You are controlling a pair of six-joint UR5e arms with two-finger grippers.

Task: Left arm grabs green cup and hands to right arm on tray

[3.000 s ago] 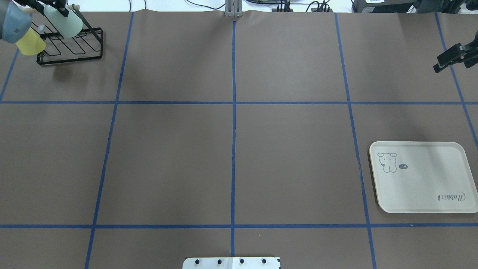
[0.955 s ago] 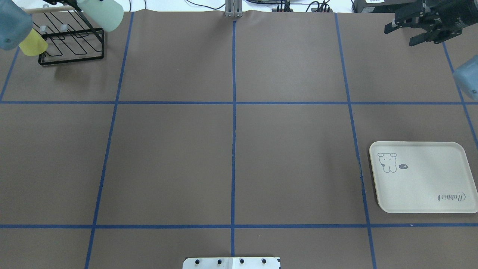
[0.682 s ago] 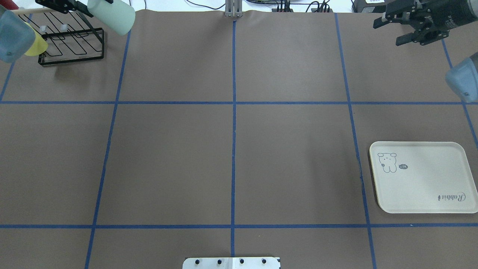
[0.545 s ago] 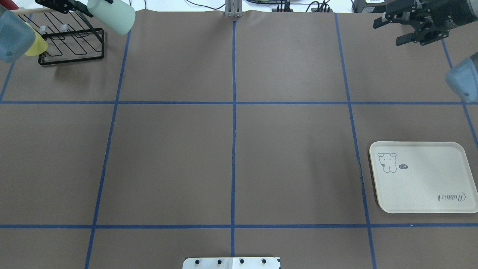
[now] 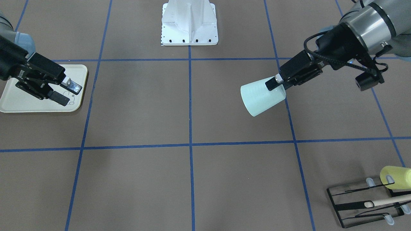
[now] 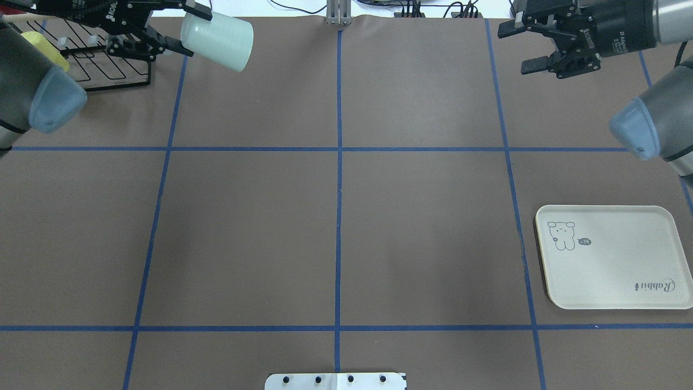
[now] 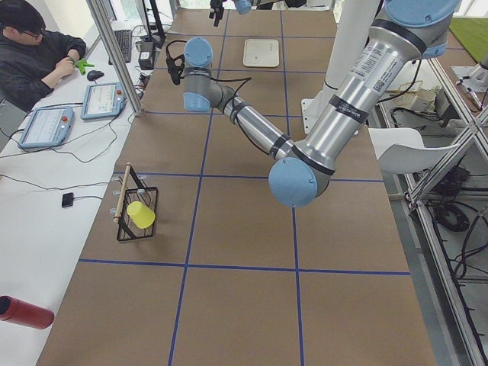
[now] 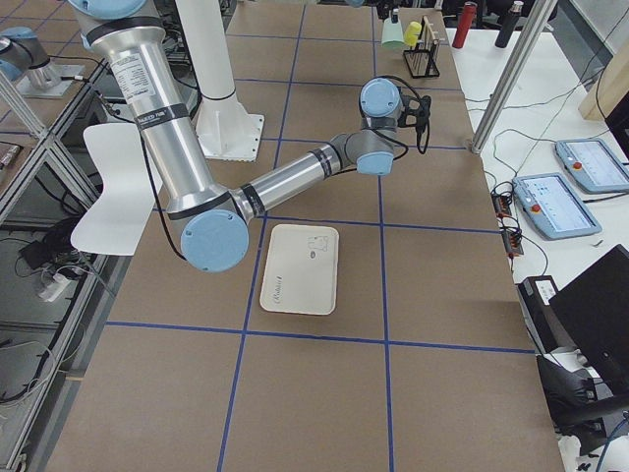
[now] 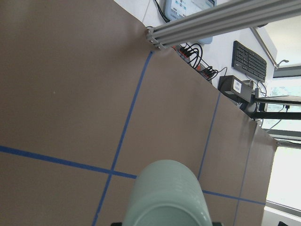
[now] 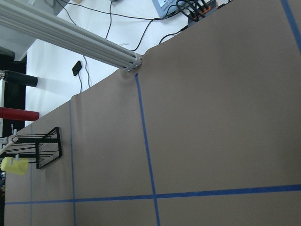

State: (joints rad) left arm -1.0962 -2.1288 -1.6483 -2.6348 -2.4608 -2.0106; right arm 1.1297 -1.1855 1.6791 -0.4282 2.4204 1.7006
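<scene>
My left gripper (image 6: 192,32) is shut on the pale green cup (image 6: 217,35) and holds it tilted on its side in the air, right of the wire rack. In the front-facing view the cup (image 5: 261,96) hangs from the gripper (image 5: 273,86) with its mouth pointing towards the table's middle. The left wrist view shows the cup (image 9: 164,197) from behind. My right gripper (image 6: 517,50) is open and empty at the far right, in the air. In the front-facing view it (image 5: 70,94) overlaps the cream tray (image 5: 19,102). The tray (image 6: 622,271) lies empty at the near right.
A black wire rack (image 6: 108,59) stands at the far left corner with a yellow cup (image 5: 395,176) and a wooden stick on it. The robot's white base (image 5: 189,22) is at the near middle edge. Blue tape lines cross the brown table.
My left gripper has carried the green cup to the right, away from the rack. My right gripper has moved left towards the table's middle, still open.
</scene>
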